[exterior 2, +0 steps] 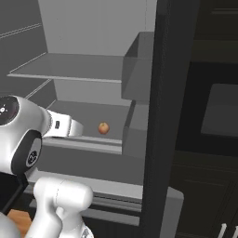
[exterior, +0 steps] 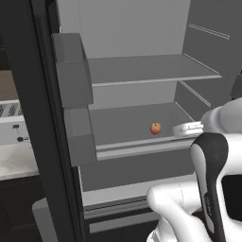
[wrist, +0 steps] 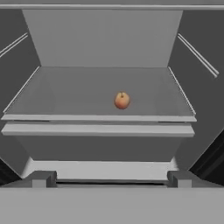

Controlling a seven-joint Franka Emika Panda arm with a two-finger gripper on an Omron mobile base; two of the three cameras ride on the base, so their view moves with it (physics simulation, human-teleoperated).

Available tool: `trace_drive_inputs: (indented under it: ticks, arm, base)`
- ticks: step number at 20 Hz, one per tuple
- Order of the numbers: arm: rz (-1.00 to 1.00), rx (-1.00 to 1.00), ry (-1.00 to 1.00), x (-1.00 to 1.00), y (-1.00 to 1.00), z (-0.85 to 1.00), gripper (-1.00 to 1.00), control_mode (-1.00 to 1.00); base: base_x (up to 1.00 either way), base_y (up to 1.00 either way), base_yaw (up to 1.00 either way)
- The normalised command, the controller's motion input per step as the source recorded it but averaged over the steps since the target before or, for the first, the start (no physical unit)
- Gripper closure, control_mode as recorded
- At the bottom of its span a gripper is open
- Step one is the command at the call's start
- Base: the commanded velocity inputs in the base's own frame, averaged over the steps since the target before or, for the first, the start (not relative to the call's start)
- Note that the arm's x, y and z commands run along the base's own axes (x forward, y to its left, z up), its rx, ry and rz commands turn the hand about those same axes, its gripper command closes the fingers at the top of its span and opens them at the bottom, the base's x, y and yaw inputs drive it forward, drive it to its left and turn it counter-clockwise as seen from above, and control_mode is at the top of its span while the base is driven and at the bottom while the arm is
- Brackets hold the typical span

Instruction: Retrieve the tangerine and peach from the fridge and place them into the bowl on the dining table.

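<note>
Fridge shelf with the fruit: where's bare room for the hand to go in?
The lower shelf is bare on both sides of the peach and behind it. The upper shelf is bare. The door bins flank the opening's side.

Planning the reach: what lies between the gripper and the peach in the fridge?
Nothing but bare shelf and its front lip: in the hand view the peach sits alone on the fridge shelf, beyond the gripper.

No readable text, labels or numbers anywhere (fridge (exterior: 142, 71) included).
</note>
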Motion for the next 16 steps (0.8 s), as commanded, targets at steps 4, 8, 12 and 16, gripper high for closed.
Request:
trace_drive_inputs:
  ticks: [4,8,12,16]
  arm:
    - [0.00,0.00,0.03,0.23,-0.01,-0.31,-1.00,-1.00]
    - [-0.01,0.00,0.00,0.45,-0.05,-0.32,-1.00,-1.00]
    - [-0.04,0.00,0.00,0.45,-0.14,-0.32,-1.00,-1.00]
    - [-0.03,0.00,0.00,0.38,-0.16,-0.37,-1.00,-1.00]
  base:
    - [0.00,0.00,0.00]
    - [0.00,0.00,0.00]
    - [0.00,0.00,0.00]
    - [0.00,0.00,0.00]
